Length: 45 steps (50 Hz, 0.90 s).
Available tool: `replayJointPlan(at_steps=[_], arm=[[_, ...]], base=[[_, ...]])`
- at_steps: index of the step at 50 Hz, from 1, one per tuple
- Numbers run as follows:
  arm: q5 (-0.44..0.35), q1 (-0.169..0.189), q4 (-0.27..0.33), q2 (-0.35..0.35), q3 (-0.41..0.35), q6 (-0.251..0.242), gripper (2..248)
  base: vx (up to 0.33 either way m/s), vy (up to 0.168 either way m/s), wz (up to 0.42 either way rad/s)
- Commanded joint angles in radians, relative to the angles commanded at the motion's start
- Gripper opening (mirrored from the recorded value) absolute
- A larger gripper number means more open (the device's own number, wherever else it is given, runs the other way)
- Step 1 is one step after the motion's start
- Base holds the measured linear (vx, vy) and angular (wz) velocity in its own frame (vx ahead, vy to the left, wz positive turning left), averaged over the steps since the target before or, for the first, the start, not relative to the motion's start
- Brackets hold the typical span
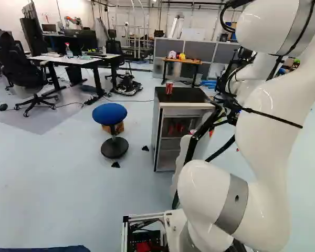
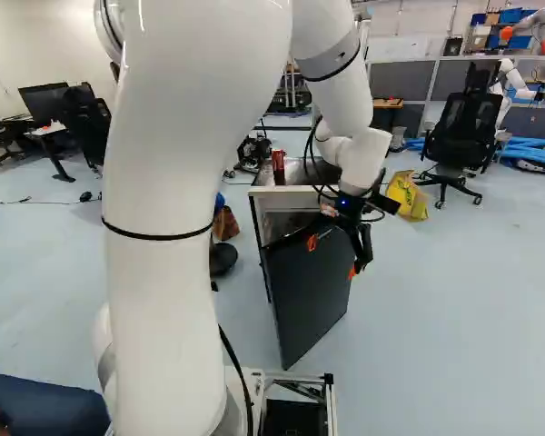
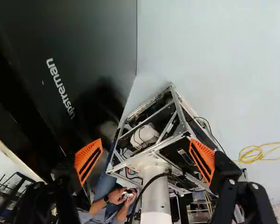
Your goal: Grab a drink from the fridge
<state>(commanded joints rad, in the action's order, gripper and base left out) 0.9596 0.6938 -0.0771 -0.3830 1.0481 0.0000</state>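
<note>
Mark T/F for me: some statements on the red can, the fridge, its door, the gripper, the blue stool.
1. The red drink can stands on the boxy white-framed fridge. True.
2. The fridge's flat black door is shut. False: it stands open.
3. The orange-padded black gripper holds the can. False: it is open and empty.
4. In the left base view, the round blue stool is left of the fridge. True.

A red can [image 2: 278, 166] stands near the left edge of the fridge [image 2: 274, 202] top; the dark door [image 2: 305, 300] hangs open.
</note>
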Motion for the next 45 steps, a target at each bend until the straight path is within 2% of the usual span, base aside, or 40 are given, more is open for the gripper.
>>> replayJointPlan(at_steps=[29,45], arm=[[-0.007,-0.111,0.000,0.040,-0.063,0.000,247],[-0.053,-0.173,0.000,0.051,-0.080,0.000,247]], base=[[0.000,0.000,0.000],[0.000,0.000,0.000]])
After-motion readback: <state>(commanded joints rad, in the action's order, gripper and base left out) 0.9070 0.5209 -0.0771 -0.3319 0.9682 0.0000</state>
